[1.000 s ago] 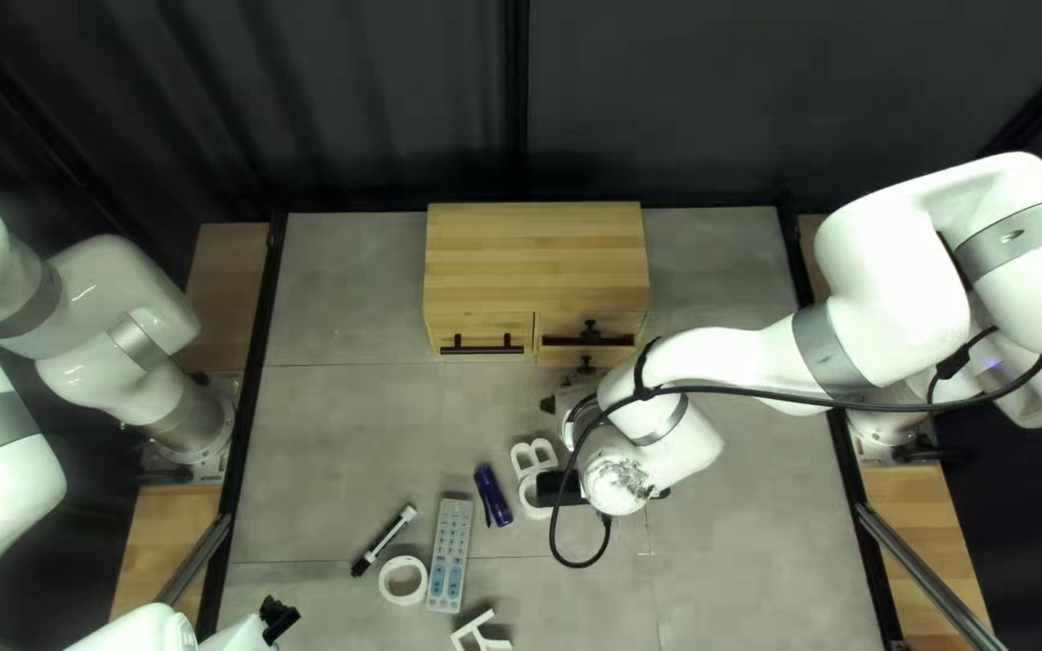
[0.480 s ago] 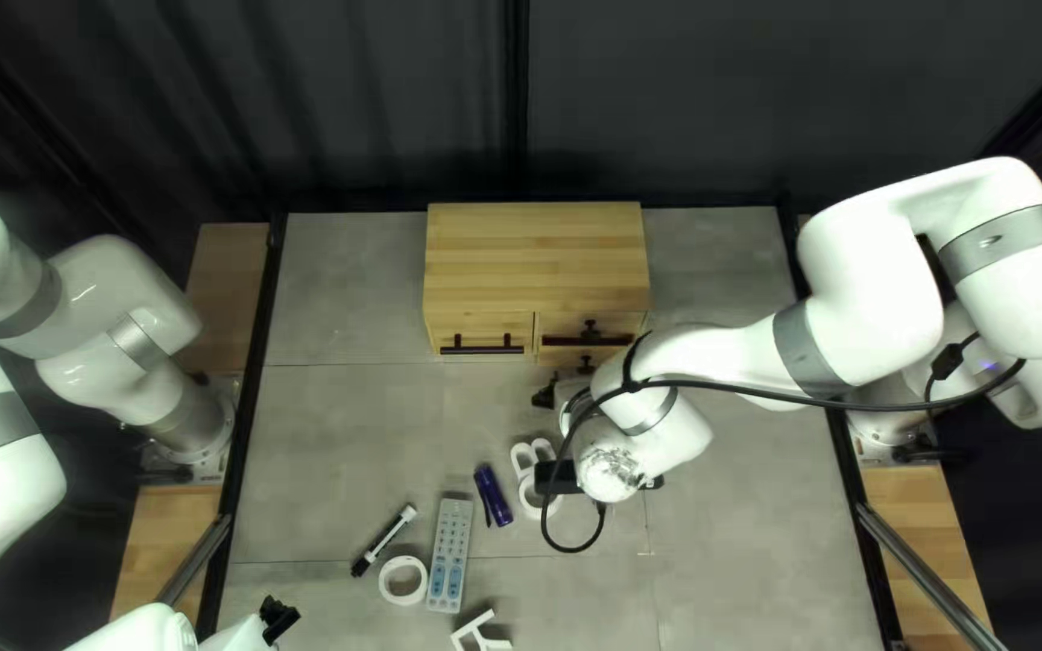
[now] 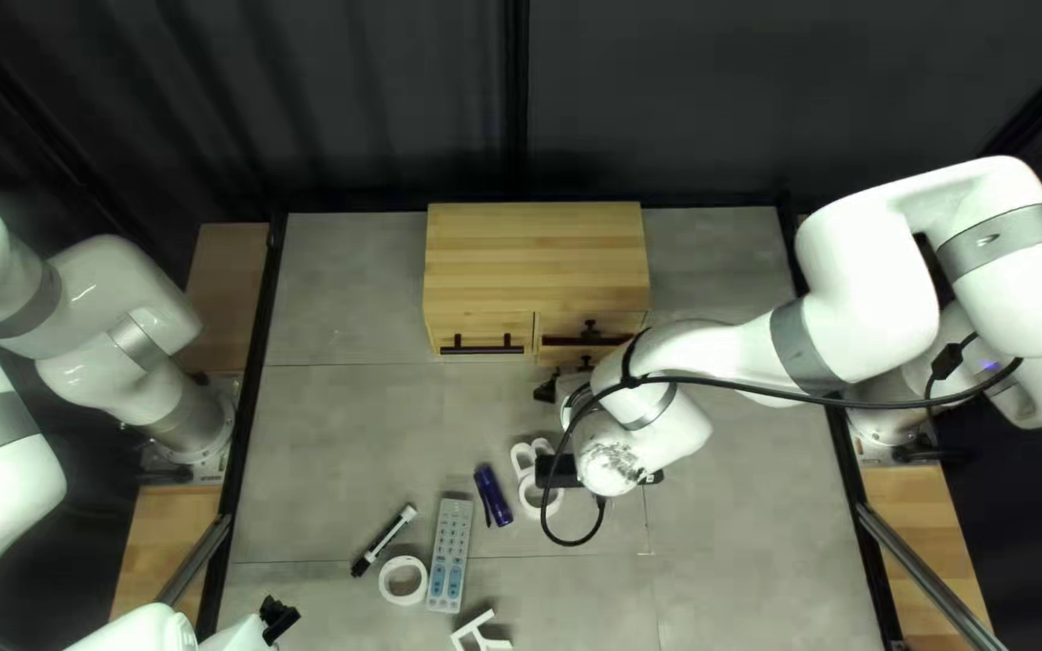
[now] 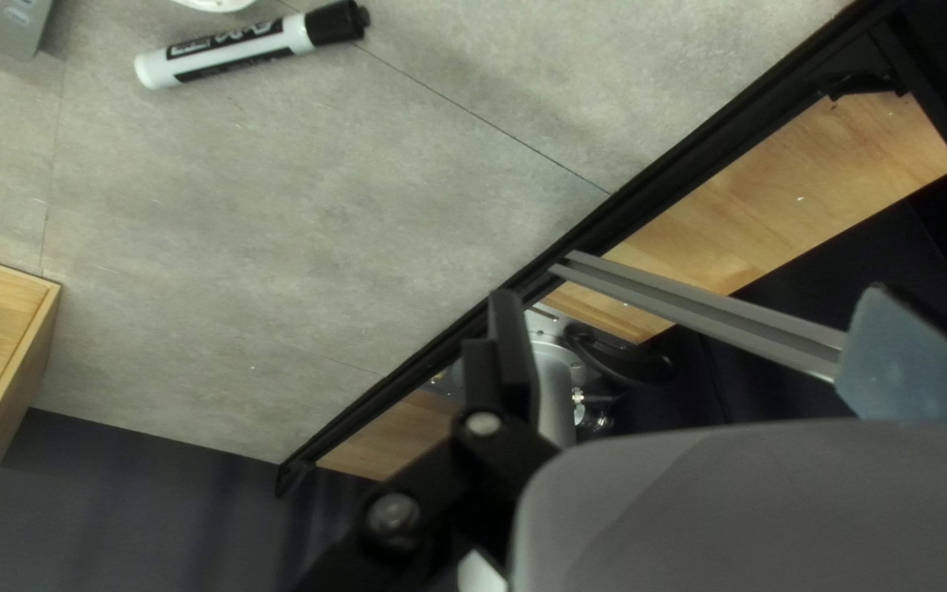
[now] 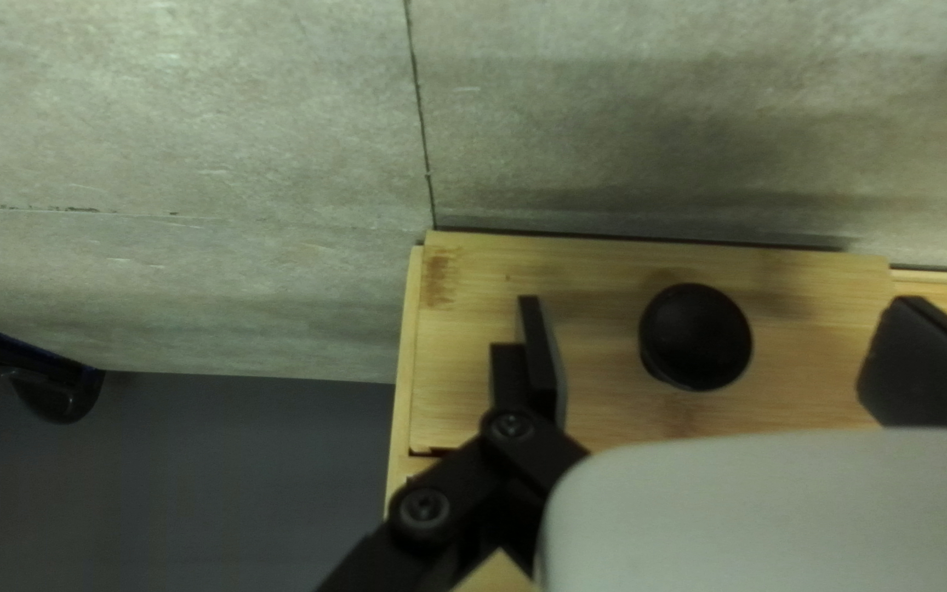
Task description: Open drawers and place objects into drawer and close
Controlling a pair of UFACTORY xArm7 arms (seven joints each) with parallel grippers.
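A wooden drawer cabinet (image 3: 533, 259) stands at the table's far edge. Its lower right drawer (image 3: 563, 342) is pulled out a little; the left one has a black handle (image 3: 483, 350). My right gripper (image 3: 545, 393) is just in front of the cabinet, mostly hidden by its arm. In the right wrist view that gripper (image 5: 715, 362) is open, a round black knob (image 5: 696, 337) on a wooden front (image 5: 605, 384) lying ahead between its fingers, touching neither. Near the lower left, my left gripper (image 3: 279, 617) hangs away from everything; its wrist view shows the gripper (image 4: 704, 345) open and empty.
On the table lie a marker (image 3: 384, 539), a tape roll (image 3: 403, 580), a grey remote (image 3: 450, 555), a purple pen-like item (image 3: 493, 496), white letter shapes (image 3: 532, 456) by the right arm and another white piece (image 3: 480, 633) at the near edge.
My right arm has shifted slightly left and toward the cabinet, and a black part of its gripper shows farther out on the left. The left arm and the objects have stayed still.
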